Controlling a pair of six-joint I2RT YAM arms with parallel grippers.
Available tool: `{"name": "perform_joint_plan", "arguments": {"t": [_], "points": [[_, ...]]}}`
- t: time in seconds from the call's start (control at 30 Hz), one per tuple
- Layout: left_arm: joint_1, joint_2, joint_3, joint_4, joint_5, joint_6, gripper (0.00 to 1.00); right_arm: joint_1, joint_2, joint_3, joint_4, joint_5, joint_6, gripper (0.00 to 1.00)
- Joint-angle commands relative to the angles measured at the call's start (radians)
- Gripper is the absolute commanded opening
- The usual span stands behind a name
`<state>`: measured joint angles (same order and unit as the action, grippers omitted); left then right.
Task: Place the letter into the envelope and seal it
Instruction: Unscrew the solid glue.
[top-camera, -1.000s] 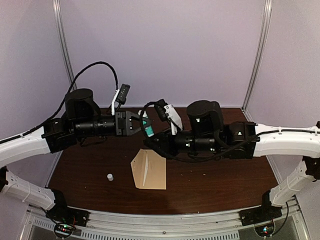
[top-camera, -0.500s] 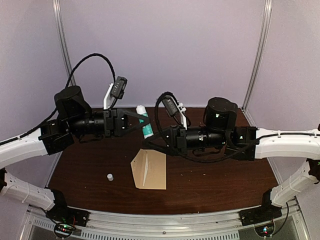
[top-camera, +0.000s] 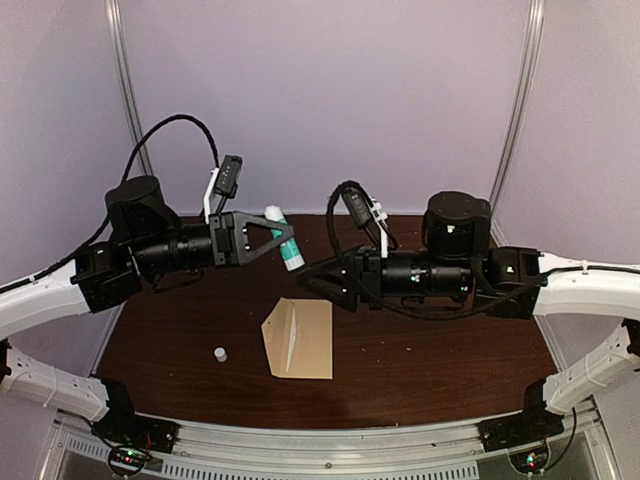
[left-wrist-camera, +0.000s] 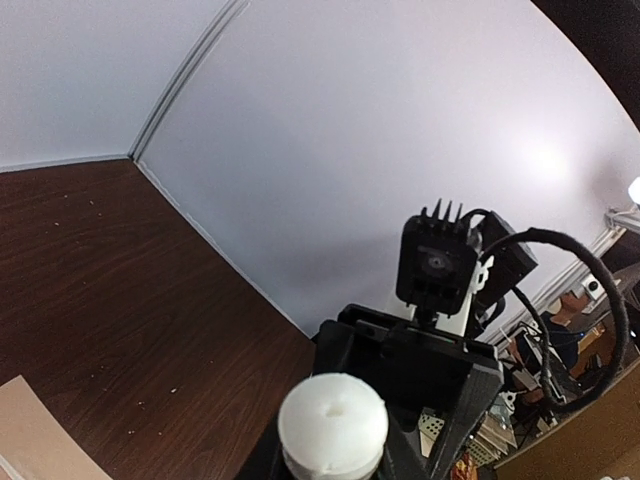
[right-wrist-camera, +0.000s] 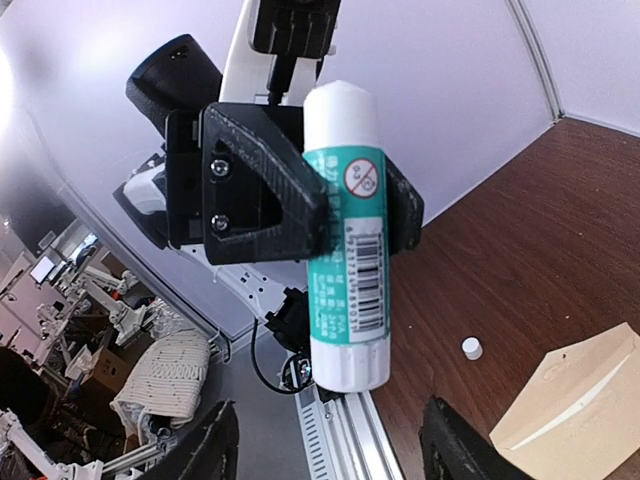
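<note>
Two grippers meet above the table (top-camera: 420, 370): our left gripper (top-camera: 284, 233) clamps a white-and-teal glue stick (top-camera: 291, 257) upright, our right gripper (top-camera: 312, 283) faces it with jaws apart, empty, while the envelope (top-camera: 300, 340) lies flat below, near a small white cap (top-camera: 219, 353).

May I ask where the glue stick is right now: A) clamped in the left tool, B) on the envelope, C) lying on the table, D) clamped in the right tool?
A: the left tool is shut on the glue stick in mid-air, while the right tool stands open and empty.
</note>
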<state>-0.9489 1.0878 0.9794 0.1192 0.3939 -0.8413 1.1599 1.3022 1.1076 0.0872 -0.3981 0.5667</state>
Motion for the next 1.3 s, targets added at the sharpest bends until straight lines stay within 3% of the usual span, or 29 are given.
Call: {"name": "perform_joint_plan", "arguments": {"t": [0.0, 0.2, 0.33, 0.93, 1.27], "points": [[-0.002, -0.01, 0.013, -0.059, -0.129, -0.054, 0.0, 0.042, -0.018, 0.058, -0.179, 0.24, -0.081, 0.66], [-0.001, 0.01, 0.029, -0.2, -0.242, -0.086, 0.0, 0.145, 0.064, 0.191, -0.361, 0.625, -0.132, 0.69], [-0.002, 0.007, 0.007, -0.163, -0.226, -0.112, 0.0, 0.181, 0.147, 0.273, -0.442, 0.75, -0.141, 0.67], [-0.001, 0.014, -0.005, -0.135, -0.202, -0.112, 0.0, 0.244, 0.348, 0.47, -0.532, 0.914, -0.173, 0.48], [-0.002, 0.013, -0.007, -0.135, -0.199, -0.111, 0.0, 0.244, 0.356, 0.482, -0.54, 0.92, -0.173, 0.21]]}}
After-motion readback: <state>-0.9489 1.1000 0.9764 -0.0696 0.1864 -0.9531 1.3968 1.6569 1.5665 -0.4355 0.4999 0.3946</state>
